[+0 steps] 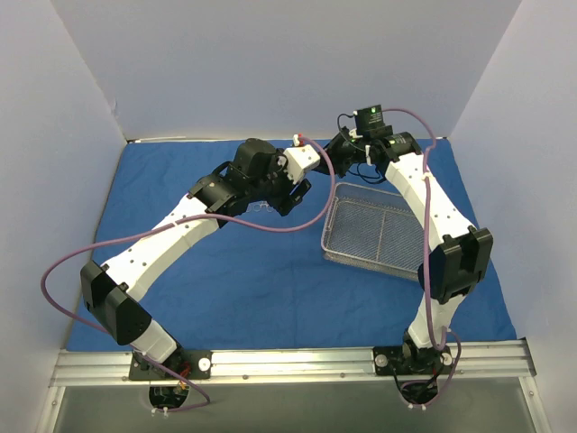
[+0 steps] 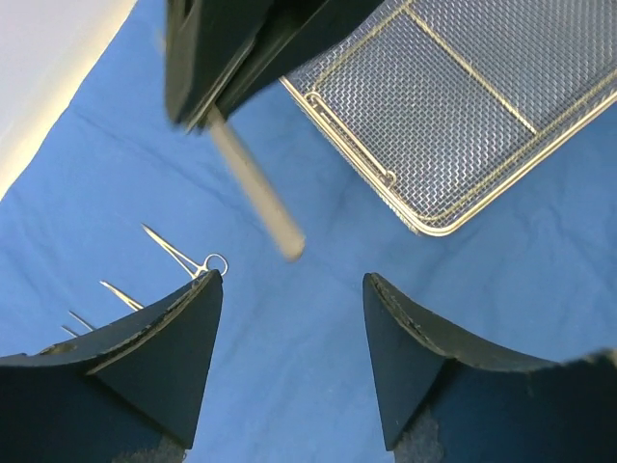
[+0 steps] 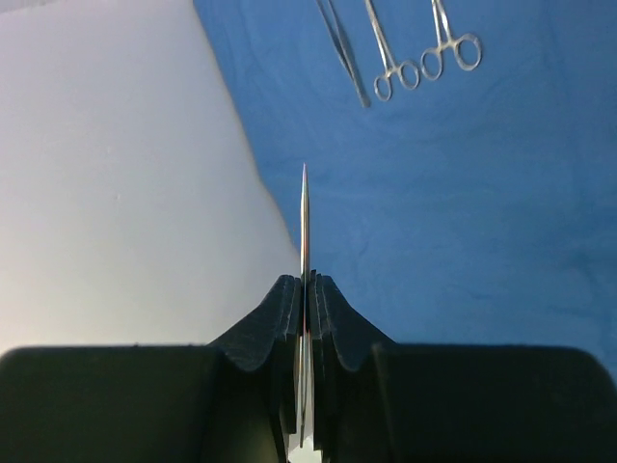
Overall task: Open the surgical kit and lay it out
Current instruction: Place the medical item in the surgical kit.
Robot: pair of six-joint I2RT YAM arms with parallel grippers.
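One thin instrument (image 3: 305, 222) clamped edge-on in the right pincer (image 3: 305, 289), three other instruments (image 3: 390, 53) flat on the blue wrap (image 3: 463, 212) ahead; left pincer (image 2: 294, 289) agape near the wire-mesh tray (image 2: 453, 106).

Left gripper (image 2: 291, 289) stands with jaws apart above the blue cloth wrap (image 2: 116, 174); wire-mesh tray (image 2: 424, 228) rests on the cloth at upper right; thin instruments (image 2: 178, 253) lie at left, partly hidden by one finger; a dark blurred body (image 2: 241, 48) with a pale rod (image 2: 255, 188) occupies the top.
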